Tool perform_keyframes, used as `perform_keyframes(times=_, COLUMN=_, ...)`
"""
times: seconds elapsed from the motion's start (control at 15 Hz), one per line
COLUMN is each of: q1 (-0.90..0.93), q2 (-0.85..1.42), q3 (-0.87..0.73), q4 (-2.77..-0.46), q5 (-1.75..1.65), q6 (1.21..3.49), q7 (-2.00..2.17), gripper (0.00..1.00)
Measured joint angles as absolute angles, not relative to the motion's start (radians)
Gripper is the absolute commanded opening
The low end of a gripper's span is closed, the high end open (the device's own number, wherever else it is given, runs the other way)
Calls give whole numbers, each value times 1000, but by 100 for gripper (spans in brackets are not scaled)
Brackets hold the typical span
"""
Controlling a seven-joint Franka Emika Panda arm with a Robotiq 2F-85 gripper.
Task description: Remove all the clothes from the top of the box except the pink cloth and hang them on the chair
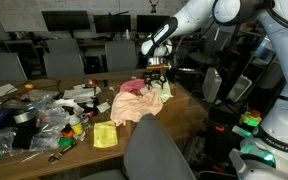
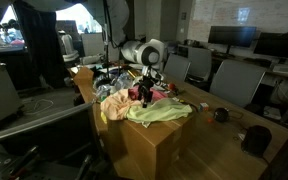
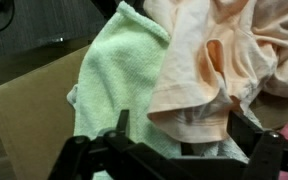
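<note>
Above the box (image 3: 24, 108) the gripper (image 3: 184, 150) holds its fingers apart, empty; the green towel (image 3: 109, 80) looks light and limp, best pinched by a fold near the box's edge.

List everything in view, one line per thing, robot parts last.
light green cloth: one, pale green, on the box beside the peach cloth
peach cloth: one, peach, on the box, overlapping the green cloth's edge
yellow cloth: one, yellow, on the table by the clutter
cardboard box: one, brown, under the cloths
clutter: count unclear, mixed colours, far end of the table
grey chair: one, grey, foreground, in front of the table
monitors: several, dark, background desks
arm: one, white, reaching over the box
hand: one, black, open, just above the cloths
</note>
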State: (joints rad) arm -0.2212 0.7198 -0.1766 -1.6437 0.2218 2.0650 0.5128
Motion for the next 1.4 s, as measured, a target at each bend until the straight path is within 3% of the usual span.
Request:
perform_keyframes(times=0.67, q1=-234, q2=759, q3=-177, q4=-1641, q5=226, q6=2023, q7=513, gripper=98)
perform_keyframes(times=0.73, q1=-235, q2=759, q3=-177, q4=-1640, q5=227, q6=2019, q7=513, gripper=74)
perform_keyframes(times=0.87, q1=-235, q2=759, q3=-177, q4=-1637, q5=227, q6=2015, q7=512, gripper=70)
perform_keyframes(times=1.4, q1=-235, q2=759, q3=-177, q4=-1634, q5=234, q6=2010, q7=497, gripper=8)
